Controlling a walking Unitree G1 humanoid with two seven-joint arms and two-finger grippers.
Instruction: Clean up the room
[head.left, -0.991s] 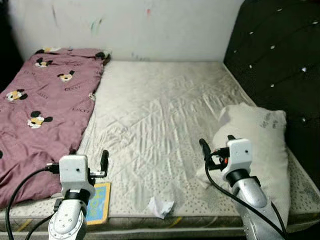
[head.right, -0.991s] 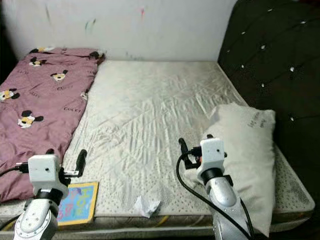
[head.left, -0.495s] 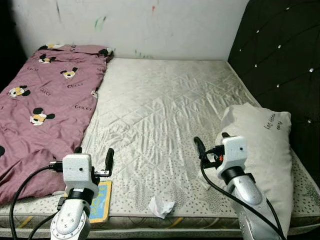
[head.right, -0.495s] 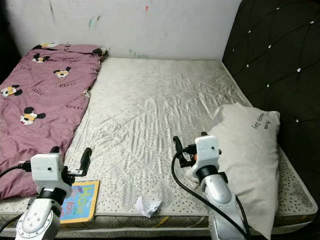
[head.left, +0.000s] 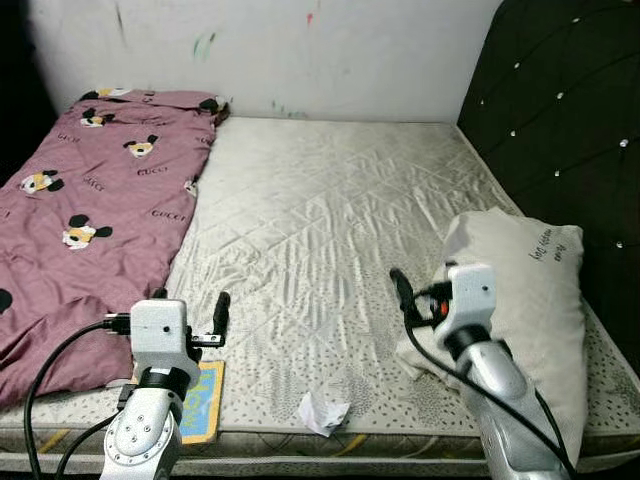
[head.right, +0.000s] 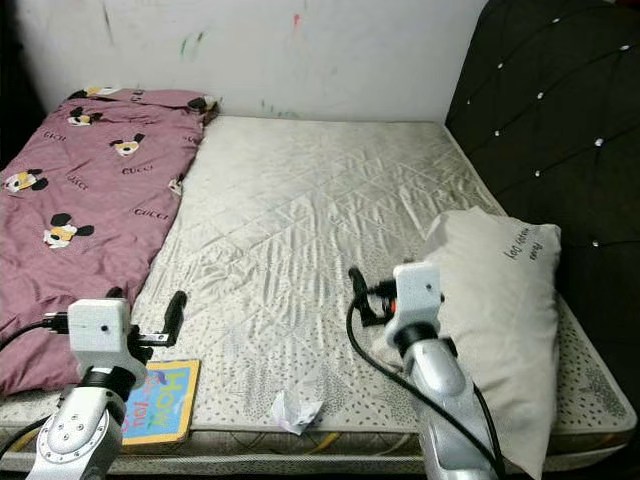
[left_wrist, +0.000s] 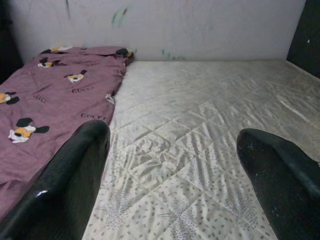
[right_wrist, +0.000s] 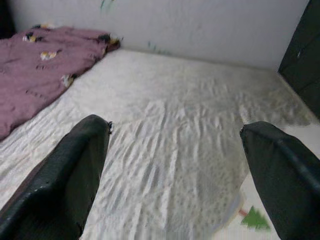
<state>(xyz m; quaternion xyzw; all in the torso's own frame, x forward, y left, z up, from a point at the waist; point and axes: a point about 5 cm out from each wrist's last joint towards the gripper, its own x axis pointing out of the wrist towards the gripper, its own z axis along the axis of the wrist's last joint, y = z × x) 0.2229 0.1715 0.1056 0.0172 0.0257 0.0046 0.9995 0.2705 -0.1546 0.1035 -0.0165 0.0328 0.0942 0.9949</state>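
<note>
A bare quilted mattress (head.left: 330, 220) lies against a pale wall, with a dark tufted headboard (head.left: 560, 130) along its right edge. A mauve blanket (head.left: 80, 210) printed with cartoon mice covers the mattress's left side, from the far left corner down to the near edge. A cream pillow (head.left: 530, 300) lies along the right edge, near the front right corner. A colourful children's book (head.right: 160, 402) rests flat on the near edge, close to the front left corner and just beside the blanket. A small crumpled scrap of white paper (head.left: 322, 412) sits at the middle of the near edge.

The left gripper (left_wrist: 175, 170) hangs over the near left part of the mattress, above the book, fingers spread wide and holding nothing. The right gripper (right_wrist: 175, 170) hangs beside the pillow's near end, likewise wide open and empty.

The likely step is collecting a loose item from the near edge. To do it well, lower a gripper straight over the paper and pinch it without snagging the mattress cover.
</note>
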